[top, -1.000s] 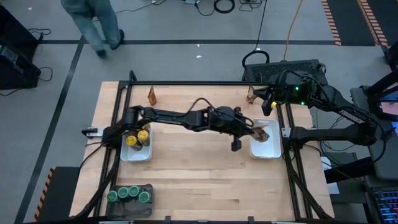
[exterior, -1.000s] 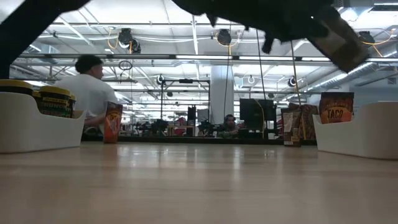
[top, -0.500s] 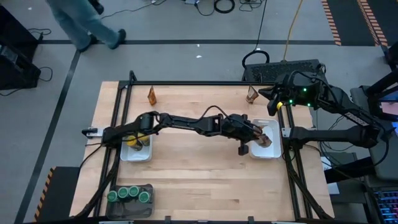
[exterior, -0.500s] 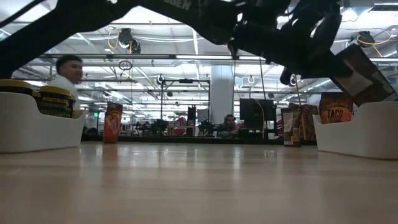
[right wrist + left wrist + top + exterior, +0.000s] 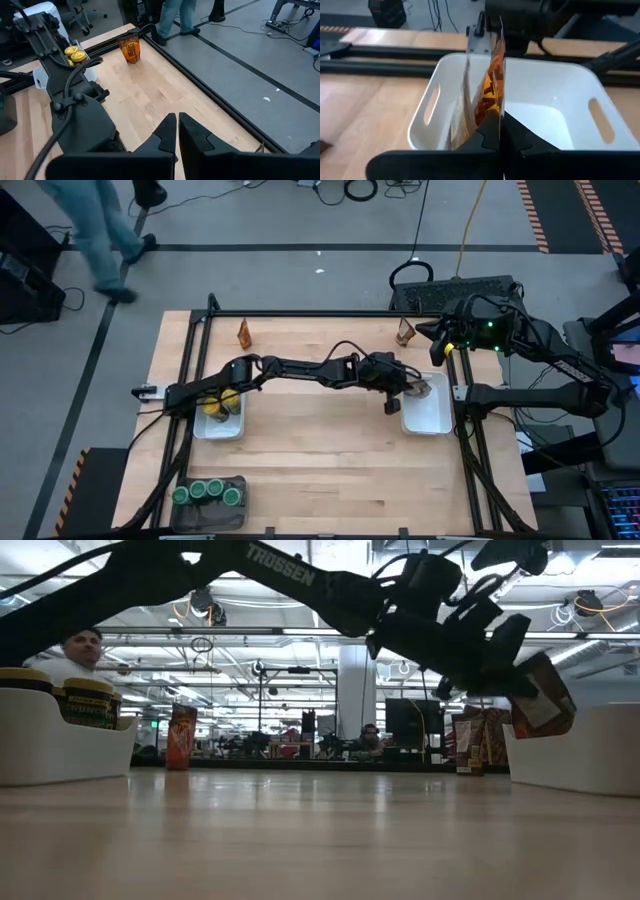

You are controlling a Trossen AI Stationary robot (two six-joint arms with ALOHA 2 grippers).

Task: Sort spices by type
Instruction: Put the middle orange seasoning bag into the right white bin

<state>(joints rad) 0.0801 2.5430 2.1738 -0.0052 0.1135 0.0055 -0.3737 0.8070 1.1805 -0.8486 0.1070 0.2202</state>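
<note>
Now left jaws pinch a flat brown-orange spice packet upright over the right-hand white plastic tray for packet sorting; right jaws shut, empty, parked at the bench's far right.

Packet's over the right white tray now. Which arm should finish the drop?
Left. Its gripper is shut on the packet, held upright just above the right-hand white tray. The right gripper sits back at the table's far right edge, holding nothing.
</note>
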